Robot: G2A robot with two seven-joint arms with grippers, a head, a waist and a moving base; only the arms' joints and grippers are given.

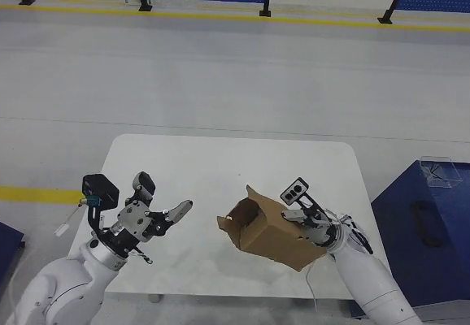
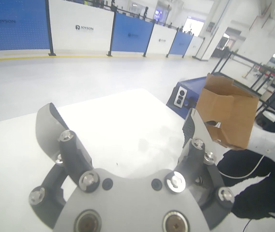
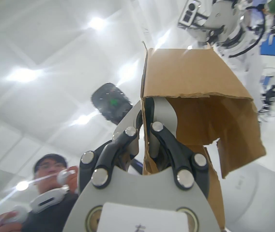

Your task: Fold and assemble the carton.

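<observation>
A brown cardboard carton (image 1: 271,230) hangs above the front right part of the white table (image 1: 219,166), lying on its side with its open end and loose flaps toward the left. My right gripper (image 1: 308,223) is shut on one wall of the carton (image 3: 195,78), one finger outside and one finger inside. My left gripper (image 1: 163,207) is open with nothing between its fingers, over the front left of the table, a short way left of the carton (image 2: 227,119). Its fingertips (image 2: 192,124) point toward the far side of the table.
A dark blue cabinet (image 1: 442,236) stands to the right of the table, with a clear plastic piece (image 1: 438,171) on its top. Blue and white barrier panels (image 2: 79,31) line the far side of the floor.
</observation>
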